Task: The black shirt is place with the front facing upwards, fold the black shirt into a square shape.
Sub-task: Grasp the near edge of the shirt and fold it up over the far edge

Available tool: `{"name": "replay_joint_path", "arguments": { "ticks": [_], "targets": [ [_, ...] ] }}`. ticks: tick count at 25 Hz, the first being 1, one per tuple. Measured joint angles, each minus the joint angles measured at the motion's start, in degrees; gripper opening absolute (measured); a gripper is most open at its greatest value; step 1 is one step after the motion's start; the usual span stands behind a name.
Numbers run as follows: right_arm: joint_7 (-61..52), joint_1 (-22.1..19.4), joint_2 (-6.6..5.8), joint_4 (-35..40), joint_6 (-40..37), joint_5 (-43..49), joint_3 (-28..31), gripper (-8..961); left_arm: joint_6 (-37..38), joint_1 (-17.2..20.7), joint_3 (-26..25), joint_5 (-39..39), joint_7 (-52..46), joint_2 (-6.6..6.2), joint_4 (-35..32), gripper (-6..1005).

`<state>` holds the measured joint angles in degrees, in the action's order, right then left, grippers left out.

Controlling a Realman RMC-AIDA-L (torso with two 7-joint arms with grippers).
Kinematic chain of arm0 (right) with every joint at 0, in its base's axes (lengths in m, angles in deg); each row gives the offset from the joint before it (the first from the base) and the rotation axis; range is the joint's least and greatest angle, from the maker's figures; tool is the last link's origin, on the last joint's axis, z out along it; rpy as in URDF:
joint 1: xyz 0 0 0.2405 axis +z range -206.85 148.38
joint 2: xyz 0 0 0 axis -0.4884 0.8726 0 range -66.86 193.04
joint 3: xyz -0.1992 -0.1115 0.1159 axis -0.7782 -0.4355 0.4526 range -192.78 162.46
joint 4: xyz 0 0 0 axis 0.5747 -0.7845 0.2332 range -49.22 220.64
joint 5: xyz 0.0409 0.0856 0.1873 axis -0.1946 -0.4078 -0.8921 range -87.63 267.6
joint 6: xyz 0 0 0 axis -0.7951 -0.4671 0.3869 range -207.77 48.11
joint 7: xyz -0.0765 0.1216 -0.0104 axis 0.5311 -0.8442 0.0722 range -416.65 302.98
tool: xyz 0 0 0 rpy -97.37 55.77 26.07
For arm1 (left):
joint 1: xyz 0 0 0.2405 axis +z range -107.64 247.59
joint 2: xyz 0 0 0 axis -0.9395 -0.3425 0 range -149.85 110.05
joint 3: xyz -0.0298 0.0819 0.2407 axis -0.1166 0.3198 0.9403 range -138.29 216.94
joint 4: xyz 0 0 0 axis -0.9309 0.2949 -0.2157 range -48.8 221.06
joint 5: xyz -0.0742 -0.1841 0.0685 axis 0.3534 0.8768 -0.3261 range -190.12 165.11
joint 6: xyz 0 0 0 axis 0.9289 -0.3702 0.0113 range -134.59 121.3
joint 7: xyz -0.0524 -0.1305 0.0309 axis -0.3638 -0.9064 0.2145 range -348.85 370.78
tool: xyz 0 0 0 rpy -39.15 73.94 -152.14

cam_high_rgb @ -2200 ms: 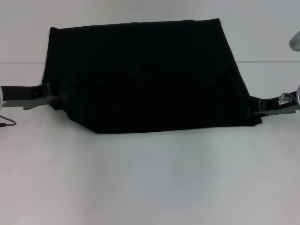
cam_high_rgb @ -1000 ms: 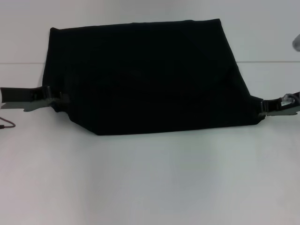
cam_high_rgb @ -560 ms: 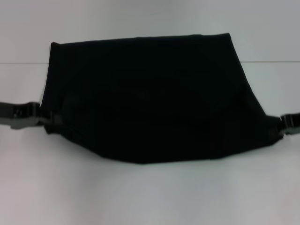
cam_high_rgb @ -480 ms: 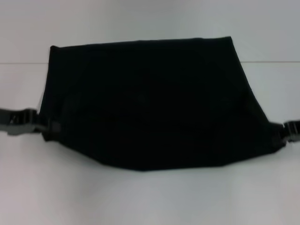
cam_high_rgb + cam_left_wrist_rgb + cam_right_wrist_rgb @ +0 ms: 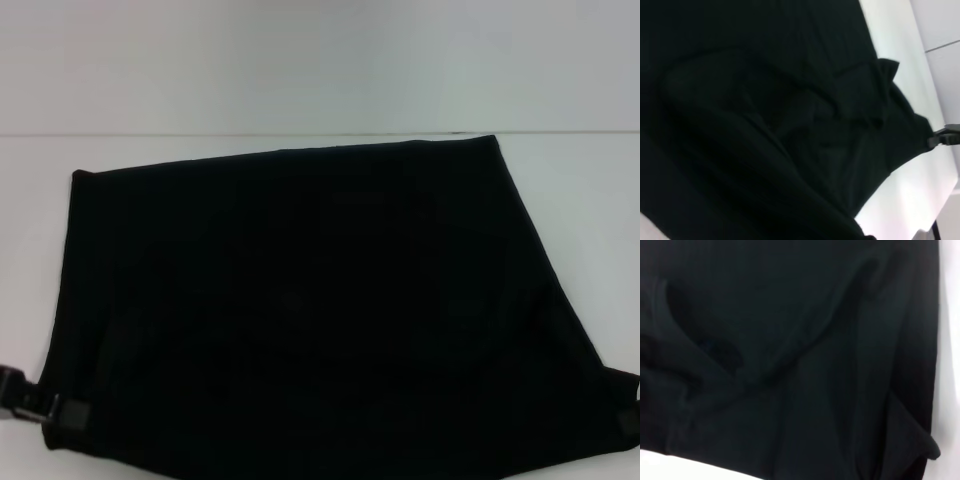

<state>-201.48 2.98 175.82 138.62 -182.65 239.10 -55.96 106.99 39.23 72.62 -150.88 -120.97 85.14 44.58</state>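
White tabletop (image 5: 300,80) runs back to a pale wall. Across it the black shirt (image 5: 300,320) lies stretched out, its long axis from nine to three o'clock. The left gripper (image 5: 45,410) sits at the shirt's eight o'clock corner and the right gripper (image 5: 628,405) at the four o'clock corner; each seems to be clamped on the cloth, though the contact is dark and partly cut off. Both arms look equally placed for laying the next fold.

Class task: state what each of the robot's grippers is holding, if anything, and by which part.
Both hold the black shirt: left gripper at its near left corner, right gripper at its near right corner.
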Motion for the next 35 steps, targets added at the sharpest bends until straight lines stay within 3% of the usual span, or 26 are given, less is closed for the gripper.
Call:
{"name": "replay_joint_path", "arguments": {
  "ticks": [7, 13, 18, 20, 23, 26, 30, 35],
  "targets": [
    [4.94, 0.07, 0.59, -2.28, -1.56, -1.09, 5.86, 50, -1.6, -0.71, -1.04, -1.01, 0.42, -0.28, 0.38, 75],
    [6.84, 0.81, 1.24, -3.44, -4.72, -8.32, 6.57, 50, -3.04, -1.2, -8.08, -0.85, 0.31, -0.33, -0.05, 75],
    [5.63, -0.03, 1.62, -1.89, -7.95, -11.0, 6.84, 49, -3.74, -1.75, -10.25, -0.77, -0.01, -0.63, -0.24, 75],
    [5.2, -0.16, 1.49, -1.59, -7.95, -11.26, 7.42, 49, -3.81, -2.35, -11.88, -0.68, -0.01, -0.76, -0.26, 75],
    [4.98, 0.61, 0.29, -1.66, -6.87, -11.78, 9.81, 49, -4.97, -3.83, -16.29, -0.61, -0.35, -0.94, -0.28, 76],
    [4.24, 2.79, -1.77, -3.25, -2.38, -12.38, 13.65, 49, -9.51, -5.52, -19.57, -0.52, -2.54, -0.7, -0.29, 76],
    [2.77, 6.12, -3.97, -6.87, 9.6, -14.23, 16.6, 51, -19.09, -7.64, -19.82, 0.58, -5.55, 0.86, -0.08, 76],
    [2.38, 10.43, -3.63, -11.81, 27.26, -14.58, 13.67, 50, -31.38, -9.89, -16.91, 0.5, -8.46, 2.41, 0.32, 76]
  ]
}}
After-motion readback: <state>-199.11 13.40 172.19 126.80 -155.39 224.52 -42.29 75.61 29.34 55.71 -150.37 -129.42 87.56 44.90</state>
